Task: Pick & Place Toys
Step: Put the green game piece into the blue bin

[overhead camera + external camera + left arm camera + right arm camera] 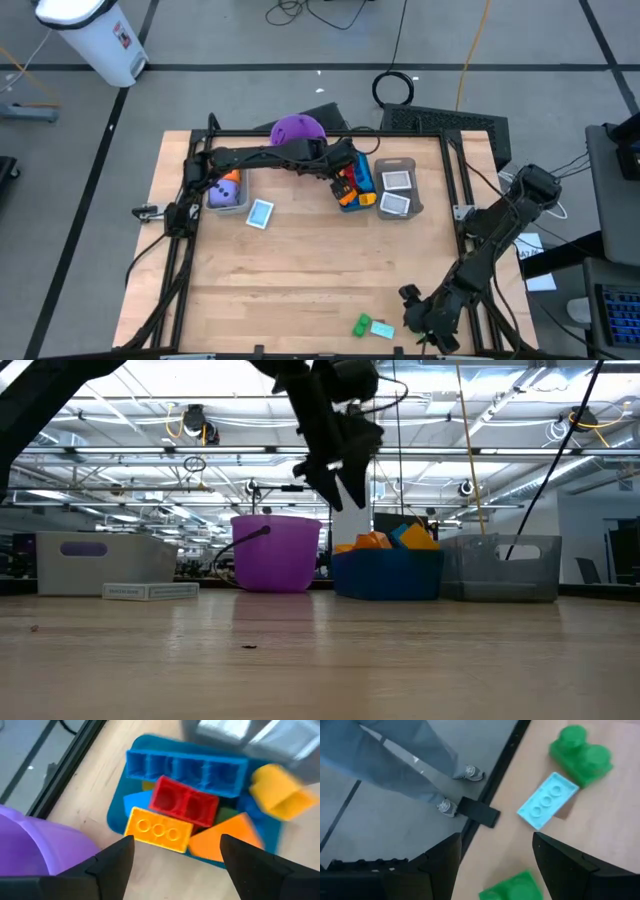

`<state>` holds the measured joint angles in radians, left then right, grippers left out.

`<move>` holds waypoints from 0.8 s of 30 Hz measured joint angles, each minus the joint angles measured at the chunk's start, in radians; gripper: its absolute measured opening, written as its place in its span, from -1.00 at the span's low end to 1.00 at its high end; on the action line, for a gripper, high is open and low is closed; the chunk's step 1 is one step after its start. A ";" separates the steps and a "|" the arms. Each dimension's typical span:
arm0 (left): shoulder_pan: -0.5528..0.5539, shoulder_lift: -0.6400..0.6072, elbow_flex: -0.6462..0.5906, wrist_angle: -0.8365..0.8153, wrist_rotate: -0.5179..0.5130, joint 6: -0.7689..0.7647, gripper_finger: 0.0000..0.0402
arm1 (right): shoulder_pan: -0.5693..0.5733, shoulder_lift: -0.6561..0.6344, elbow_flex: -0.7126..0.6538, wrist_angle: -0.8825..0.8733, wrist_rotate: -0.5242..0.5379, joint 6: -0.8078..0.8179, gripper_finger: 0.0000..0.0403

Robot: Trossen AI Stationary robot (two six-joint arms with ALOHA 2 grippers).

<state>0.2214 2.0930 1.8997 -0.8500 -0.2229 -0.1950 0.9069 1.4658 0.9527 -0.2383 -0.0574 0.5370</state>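
Hovering above the blue bin (352,186) at the table's far side, the left gripper (175,857) hangs with its fingers spread wide and nothing between them. Bin heaped with plastic bricks: a long blue brick (186,769) lying hollow side up, a red brick (184,803) with two open sockets, an orange-yellow brick (157,830) showing three round studs, a yellow block (278,790), an orange wedge (227,840). In the low view the pile stands above the bin's rim.

Right gripper (495,865) near the table's front right corner, fingers apart, a green brick between them. Before it: a green two-stud brick (581,754) and a pale turquoise flat brick (548,801) with three rings just beside it.

Other toys: a clear bin (226,192) at the left holds an orange piece and a purple dotted die. A thin box (261,213) lies flat on the wood just beside it. A grey bin (397,188) touching the blue one holds two more boxes.

Purple bucket (297,128) sits at the far edge, behind the left arm.

Surface: light wooden tabletop (310,270) in a black frame. Grey floor around, cables, a white waste bin (95,35). Beyond the front edge a person's legs (410,760) in grey trousers and sneakers. Low view shows a big hall with ceiling lights.
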 joint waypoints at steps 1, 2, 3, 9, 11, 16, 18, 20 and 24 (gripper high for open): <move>-0.002 0.000 0.020 -0.014 0.013 -0.010 0.51 | 0.008 0.005 0.000 0.006 0.000 -0.003 0.18; -0.006 0.000 0.037 -0.024 0.024 -0.024 0.52 | 0.016 0.010 0.000 0.010 0.000 -0.007 0.18; -0.009 -0.001 0.058 -0.039 0.036 -0.038 0.52 | 0.025 0.016 0.000 0.012 -0.001 -0.015 0.18; -0.047 -0.001 0.168 -0.039 0.122 -0.123 0.47 | 0.047 0.046 0.000 0.011 -0.007 -0.016 0.18; -0.067 -0.002 0.186 -0.013 0.136 -0.142 0.45 | 0.046 0.055 0.000 -0.006 -0.027 0.023 0.19; -0.119 -0.003 0.221 0.039 0.137 -0.155 0.39 | 0.020 0.055 0.000 -0.104 -0.025 0.292 0.25; -0.139 -0.003 0.221 0.058 0.134 -0.155 0.37 | 0.018 0.055 0.000 -0.099 -0.022 0.371 0.28; -0.156 -0.002 0.221 0.071 0.119 -0.157 0.36 | 0.026 0.054 0.000 -0.082 -0.014 0.430 0.29; -0.179 -0.002 0.221 0.085 0.088 -0.156 0.38 | 0.044 0.054 0.000 -0.103 0.007 0.530 0.28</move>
<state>0.0424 2.0907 2.1204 -0.7651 -0.1345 -0.3513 0.9505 1.5200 0.9527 -0.3408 -0.0509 1.0669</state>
